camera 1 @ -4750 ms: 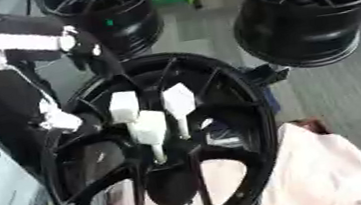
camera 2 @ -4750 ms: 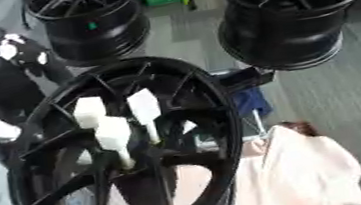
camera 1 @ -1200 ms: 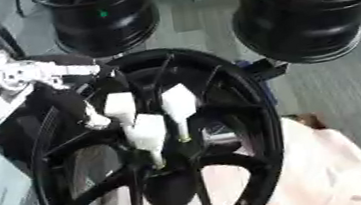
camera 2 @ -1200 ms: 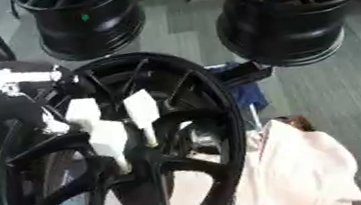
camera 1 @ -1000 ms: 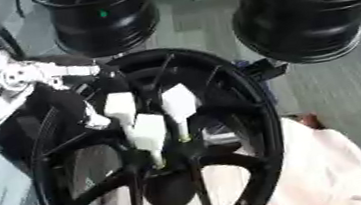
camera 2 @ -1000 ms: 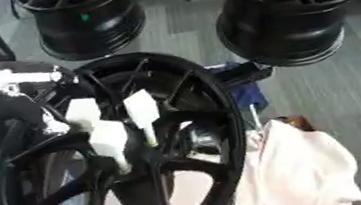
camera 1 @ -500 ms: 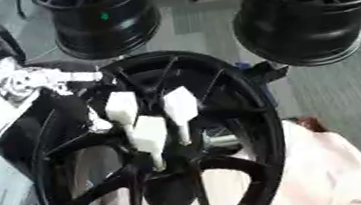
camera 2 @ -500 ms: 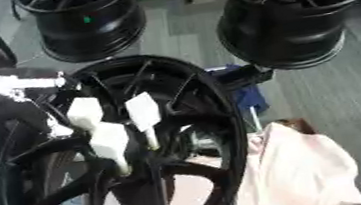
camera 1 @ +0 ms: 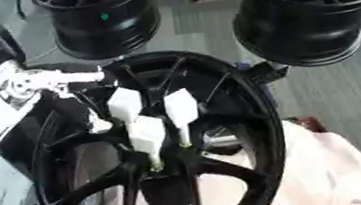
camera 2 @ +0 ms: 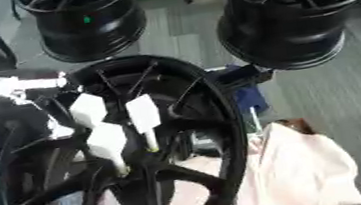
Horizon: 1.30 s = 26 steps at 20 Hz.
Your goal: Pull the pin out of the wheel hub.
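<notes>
- While the pins stand white in the wheel hub, handles uppermost, they lie right of and below my left hand.
- I cannot tell its finger state; it's the only hand showing.

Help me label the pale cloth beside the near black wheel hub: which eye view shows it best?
The right eye view: the pale pink cloth shows nearly whole. In the left eye view it sits cropped nearer the right edge.
</notes>
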Tool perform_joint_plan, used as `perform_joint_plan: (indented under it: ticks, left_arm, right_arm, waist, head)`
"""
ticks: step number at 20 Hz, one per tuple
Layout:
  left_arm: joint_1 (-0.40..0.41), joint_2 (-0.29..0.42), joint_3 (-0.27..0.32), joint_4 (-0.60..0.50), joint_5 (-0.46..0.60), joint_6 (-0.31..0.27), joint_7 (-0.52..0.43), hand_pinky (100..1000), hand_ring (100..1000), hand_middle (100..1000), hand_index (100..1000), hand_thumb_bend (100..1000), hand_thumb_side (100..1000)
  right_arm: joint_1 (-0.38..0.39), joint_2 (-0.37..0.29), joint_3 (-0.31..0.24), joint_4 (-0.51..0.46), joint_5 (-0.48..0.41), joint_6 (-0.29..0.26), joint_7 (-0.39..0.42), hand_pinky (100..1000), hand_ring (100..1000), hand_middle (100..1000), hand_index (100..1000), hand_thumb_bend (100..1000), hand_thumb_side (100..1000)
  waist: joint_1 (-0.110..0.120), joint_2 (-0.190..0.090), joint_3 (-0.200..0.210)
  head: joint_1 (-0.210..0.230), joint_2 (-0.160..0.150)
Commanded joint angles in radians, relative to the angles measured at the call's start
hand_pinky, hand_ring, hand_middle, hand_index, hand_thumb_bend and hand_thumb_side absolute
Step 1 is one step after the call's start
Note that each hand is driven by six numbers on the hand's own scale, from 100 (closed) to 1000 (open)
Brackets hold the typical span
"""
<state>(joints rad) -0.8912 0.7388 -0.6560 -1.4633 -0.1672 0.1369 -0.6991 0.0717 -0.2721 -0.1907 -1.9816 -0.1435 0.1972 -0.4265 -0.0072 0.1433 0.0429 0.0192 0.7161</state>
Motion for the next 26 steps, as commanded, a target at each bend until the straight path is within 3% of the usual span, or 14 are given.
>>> perform_joint_plan:
  ticks: [1, 5, 6, 7, 18, 26]
  left_arm:
    - [-0.01, 0.042, 0.033, -0.037, 0.038, 0.016, 0.041, 723, 628, 467, 657, 180, 100]
    - [-0.007, 0.049, 0.033, -0.055, 0.055, 0.034, 0.054, 723, 628, 467, 657, 180, 100]
    - [-0.015, 0.048, 0.041, -0.065, 0.061, 0.034, 0.061, 698, 567, 370, 558, 151, 100]
    - [-0.023, 0.049, 0.059, -0.077, 0.07, 0.038, 0.072, 696, 563, 356, 545, 154, 100]
    - [-0.013, 0.116, 0.309, -0.17, 0.251, 0.118, 0.249, 678, 523, 299, 501, 149, 100]
    - [-0.06, 0.222, 0.519, -0.004, 0.276, 0.158, 0.383, 689, 534, 316, 524, 100, 100]
  right_arm:
    - [-0.002, -0.011, -0.007, -0.011, -0.008, 0.0, 0.001, 715, 720, 747, 767, 100, 805]
    - [-0.002, -0.011, -0.007, -0.01, -0.008, 0.0, 0.002, 715, 720, 747, 767, 100, 805]
    - [0.0, -0.008, -0.008, -0.009, -0.008, 0.0, 0.001, 716, 721, 748, 768, 100, 813]
    - [0.002, -0.006, -0.01, -0.009, -0.009, 0.0, 0.0, 716, 721, 748, 768, 100, 806]
    - [0.006, -0.01, -0.015, -0.009, -0.008, -0.001, 0.0, 717, 722, 749, 769, 100, 803]
    - [0.016, -0.02, -0.029, -0.014, 0.001, -0.007, -0.014, 717, 722, 749, 769, 100, 801]
  waist:
    - [0.002, -0.012, -0.001]
    - [0.002, -0.012, -0.002]
    - [0.0, -0.015, 0.003]
    - [-0.001, -0.016, 0.006]
    - [0.001, -0.021, 0.012]
    - [0.003, -0.031, 0.033]
  head:
    - [0.001, -0.013]
    - [0.001, -0.013]
    - [-0.004, -0.011]
    - [-0.007, -0.01]
    - [-0.016, -0.01]
    - [-0.037, -0.001]
